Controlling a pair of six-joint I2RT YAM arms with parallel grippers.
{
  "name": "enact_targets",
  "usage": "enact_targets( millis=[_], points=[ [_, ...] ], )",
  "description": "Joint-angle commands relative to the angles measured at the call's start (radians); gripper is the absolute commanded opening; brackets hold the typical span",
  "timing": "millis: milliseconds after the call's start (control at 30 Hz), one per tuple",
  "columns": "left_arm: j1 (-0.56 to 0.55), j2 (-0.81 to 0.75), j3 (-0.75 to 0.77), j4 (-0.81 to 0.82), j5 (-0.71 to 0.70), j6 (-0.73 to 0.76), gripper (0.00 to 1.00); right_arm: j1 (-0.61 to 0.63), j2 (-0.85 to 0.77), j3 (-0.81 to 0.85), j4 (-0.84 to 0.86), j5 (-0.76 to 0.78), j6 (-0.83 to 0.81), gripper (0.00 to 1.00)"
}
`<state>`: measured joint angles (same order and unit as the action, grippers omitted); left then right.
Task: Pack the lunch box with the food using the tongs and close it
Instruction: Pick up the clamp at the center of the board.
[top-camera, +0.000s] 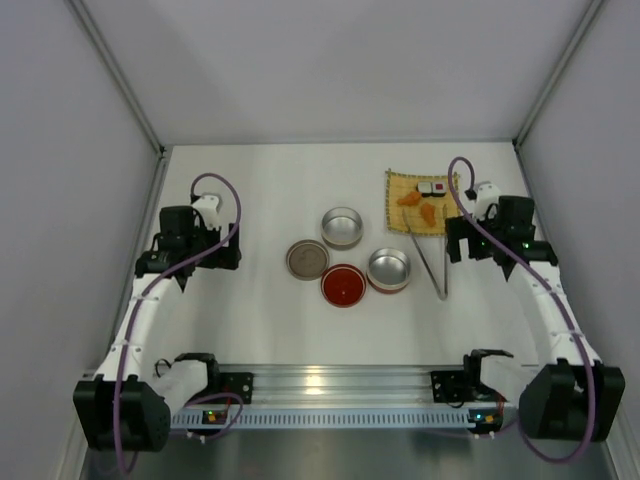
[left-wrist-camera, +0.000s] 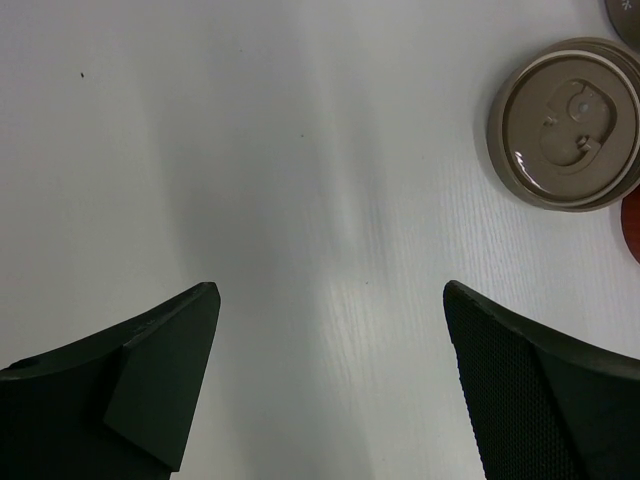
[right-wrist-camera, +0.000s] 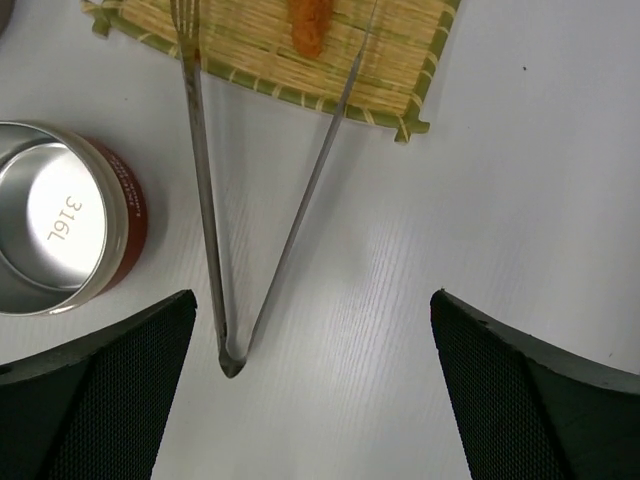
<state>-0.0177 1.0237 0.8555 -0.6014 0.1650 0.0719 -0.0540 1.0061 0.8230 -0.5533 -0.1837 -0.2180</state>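
Tongs (right-wrist-camera: 230, 358) across mat (right-wrist-camera: 250, 45) edge, hinge on table (right-wrist-camera: 520, 150)

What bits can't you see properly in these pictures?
Top view: the sushi rolls are too small to show their red filling in detail.
Right wrist view: the tongs reach the yellow mat, but the top edge cuts off their tips.
Right wrist view: the fried piece is cut off by the top edge.
Left wrist view: the red round piece is just a sliver at the right edge.
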Motion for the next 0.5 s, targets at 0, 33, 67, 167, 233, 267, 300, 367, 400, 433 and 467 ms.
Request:
enact_targets(
  millis=[0,33,67,167,233,267,300,367,400,433,467],
  points=[
    [-0.002,0.018,0.040,0.043,0.016,-0.014,0.98,0.023,0.135,0.100,-0.147,-0.010,-0.086,0.99],
    [-0.002,0.022,0.040,0.046,0.016,-0.009,0.98,0.023,0.190,0.117,-0.178,-0.004,-0.086,0.99],
    [-0.002,0.027,0.042,0.049,0.010,-0.007,0.98,0.028,0.213,0.123,-0.189,0.003,-0.083,0.99],
    [-0.002,0.038,0.047,0.063,-0.001,-0.001,0.98,0.043,0.278,0.139,-0.211,0.004,-0.052,0.99],
    [-0.002,0.047,0.050,0.068,-0.005,0.002,0.98,0.046,0.304,0.143,-0.203,0.023,-0.014,0.99],
    [-0.002,0.050,0.050,0.072,-0.002,0.002,0.98,0.095,0.308,0.142,-0.183,0.033,0.000,0.99],
    [-0.002,0.055,0.050,0.074,-0.002,0.003,0.98,0.111,0.318,0.137,-0.172,0.065,0.034,0.99],
    [-0.002,0.064,0.050,0.075,-0.002,0.008,0.98,0.161,0.327,0.130,-0.137,0.114,0.069,0.99],
    [-0.002,0.067,0.050,0.075,-0.001,0.011,0.98,0.175,0.338,0.122,-0.128,0.118,0.106,0.99],
    [-0.002,0.075,0.051,0.075,-0.001,0.017,0.98,0.184,0.344,0.119,-0.117,0.119,0.118,0.99],
    [-0.002,0.076,0.056,0.075,-0.002,0.022,0.98,0.197,0.350,0.117,-0.093,0.136,0.127,0.99]
  ],
)
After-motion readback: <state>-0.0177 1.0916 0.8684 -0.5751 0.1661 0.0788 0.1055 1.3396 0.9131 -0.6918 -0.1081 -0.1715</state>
